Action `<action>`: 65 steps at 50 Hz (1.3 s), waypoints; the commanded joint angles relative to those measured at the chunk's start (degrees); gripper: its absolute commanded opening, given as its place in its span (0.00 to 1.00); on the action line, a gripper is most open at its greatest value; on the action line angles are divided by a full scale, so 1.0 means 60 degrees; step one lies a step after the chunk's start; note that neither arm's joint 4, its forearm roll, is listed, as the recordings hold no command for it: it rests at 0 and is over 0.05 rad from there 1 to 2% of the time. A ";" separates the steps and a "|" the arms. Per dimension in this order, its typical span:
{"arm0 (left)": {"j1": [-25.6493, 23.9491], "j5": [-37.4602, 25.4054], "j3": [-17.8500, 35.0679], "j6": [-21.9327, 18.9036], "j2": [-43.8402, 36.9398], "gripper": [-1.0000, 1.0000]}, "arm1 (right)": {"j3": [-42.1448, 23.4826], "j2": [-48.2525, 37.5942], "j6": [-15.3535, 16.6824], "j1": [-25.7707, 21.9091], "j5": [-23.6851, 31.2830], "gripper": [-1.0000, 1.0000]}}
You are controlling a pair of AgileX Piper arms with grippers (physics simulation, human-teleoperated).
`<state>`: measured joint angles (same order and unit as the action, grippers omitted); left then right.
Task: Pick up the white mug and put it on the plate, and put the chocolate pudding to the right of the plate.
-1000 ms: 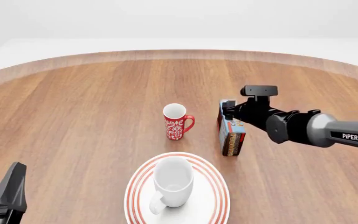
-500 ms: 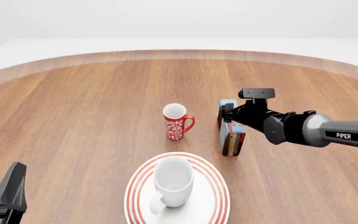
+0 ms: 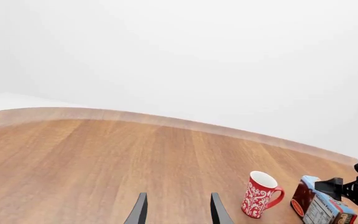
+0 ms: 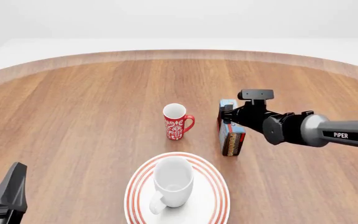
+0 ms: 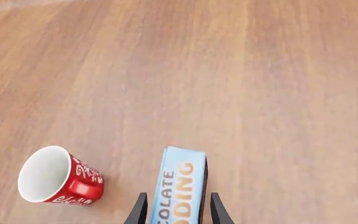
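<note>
Wood-grain surface (image 4: 73, 121) carried all items. We noted the white mug (image 4: 171, 185) already on the plate (image 4: 219, 196). Right hand (image 5: 175, 210) straddled the chocolate pudding (image 4: 230, 128), fingers along its long faces; closure uncertain. Box stood behind-right of the plate. Left hand (image 3: 175, 210) released, far.

The mug (image 4: 173, 179) is all white. The plate (image 4: 216, 186) is white with red rings. The other mug (image 4: 175, 122) is red with white flowers. The box (image 4: 230, 135) is light blue, brown and red. The table (image 4: 79, 116) is brown wood.
</note>
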<state>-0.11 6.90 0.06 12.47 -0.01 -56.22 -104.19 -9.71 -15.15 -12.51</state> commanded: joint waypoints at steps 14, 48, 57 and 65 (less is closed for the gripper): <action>0.0002 0.0018 -0.0001 -0.0004 0.0000 1.00 | -0.0127 -0.0091 0.0155 -0.0052 0.0154 1.00; -0.0004 0.0030 0.0028 0.0021 0.0000 1.00 | -0.0335 -0.0186 0.0083 -0.0058 0.0520 1.00; -0.0003 0.0030 0.0029 0.0036 0.0000 1.00 | -0.0372 -0.0237 0.0028 -0.0094 0.0602 1.00; -0.0003 0.0028 0.0030 0.0046 0.0000 1.00 | -0.0459 -0.0314 -0.0021 -0.0132 0.0732 1.00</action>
<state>-0.13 7.07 0.23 12.66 0.00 -58.50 -105.66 -9.54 -15.72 -8.91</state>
